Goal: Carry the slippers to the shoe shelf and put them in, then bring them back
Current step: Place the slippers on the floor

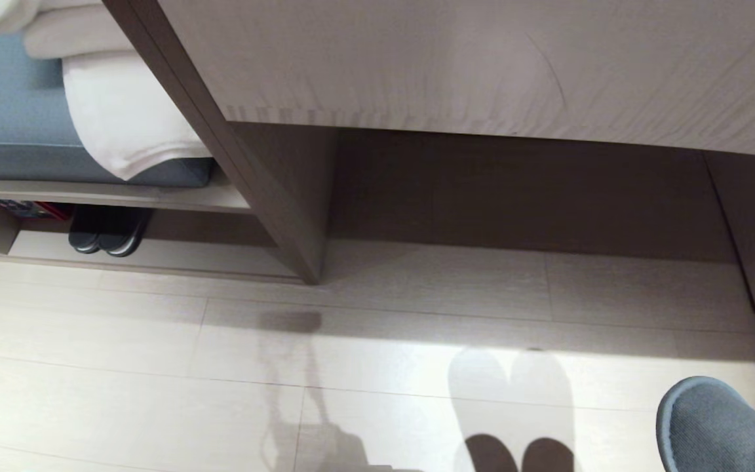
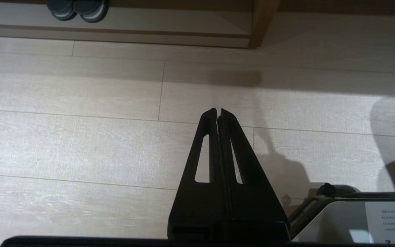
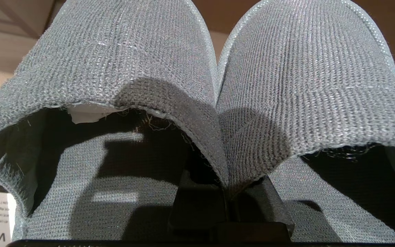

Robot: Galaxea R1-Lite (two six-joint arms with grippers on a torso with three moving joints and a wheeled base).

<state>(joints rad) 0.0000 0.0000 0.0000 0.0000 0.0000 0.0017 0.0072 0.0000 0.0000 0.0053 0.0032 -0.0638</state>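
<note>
In the head view the slippers (image 1: 712, 426) show only as grey-blue knit toes at the lower right, hanging above the pale floor (image 1: 154, 367) in front of the long beige desk (image 1: 482, 59). The shoe shelf (image 1: 207, 255) lies well apart from them at the far left, under a blue cushion (image 1: 4, 111) with white towels (image 1: 122, 111). Another dark pair (image 1: 109, 229) sits toward the left end of its base board. Neither arm shows here. In the left wrist view the left gripper (image 2: 218, 111) hangs empty over the floor, its fingers pressed together, with the shelf's open front ahead. In the right wrist view the right gripper (image 3: 230, 206) is pinched tight on the two inner edges where the slippers meet, so both hang from one grip, side by side. The outward carry looks to be in hand, with nothing put in yet. The next move probably calls for bringing the robot round to face the shelf, then lowering the pair to the free stretch of base board beside the other pair, toes first, without loosening the pinch early.
</note>
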